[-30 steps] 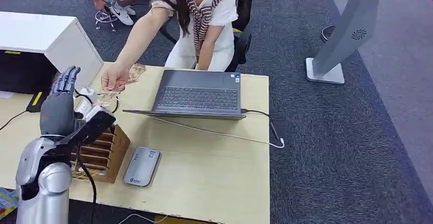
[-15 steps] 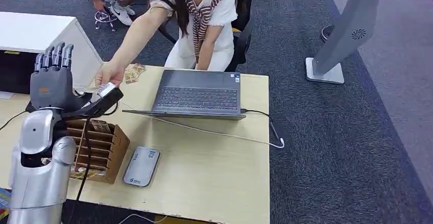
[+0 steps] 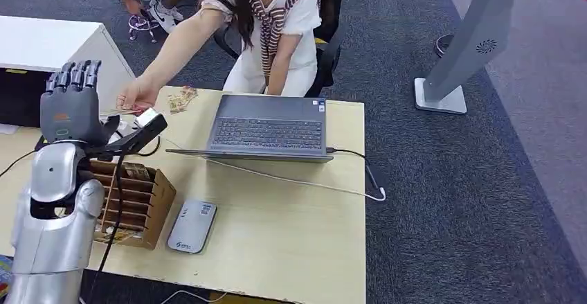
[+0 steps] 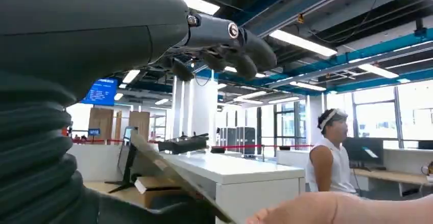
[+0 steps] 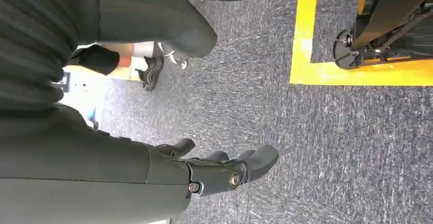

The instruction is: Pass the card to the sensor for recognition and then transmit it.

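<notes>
- Since half a second ago, the person's outstretched hand (image 3: 136, 98) has reached further left toward the robot, taking a thin card (image 3: 122, 112) with it; the robot's raised left hand has barely shifted.
- The left hand (image 3: 69, 103) holds nothing: its dark fingers (image 3: 72, 75) stand straight up, side by side and slightly apart, and the thick thumb (image 3: 142, 129) juts out sideways toward the laptop.
- The silver left arm (image 3: 52, 228) rises from the lower left corner of the head view, forearm upright, the back of the hand facing the camera.
- The card is held up in the air by the person's fingertips, at the left hand's open grip; its face cannot be read.
- The flat grey card sensor (image 3: 192, 226) lies on the desk beside the brown slotted cardboard holder (image 3: 142, 203), well apart from the card.
- The open grey laptop (image 3: 266, 129) sits mid-desk, a white cable (image 3: 304, 183) trailing off its right side.
- The left wrist view shows that hand from behind, fingers slightly curled and empty against a ceiling, with the person's forearm (image 4: 347, 209) below.
- The right wrist view shows the right hand (image 5: 224, 170) hanging over grey carpet (image 5: 316, 147), fingers loosely bent, apart and empty.
</notes>
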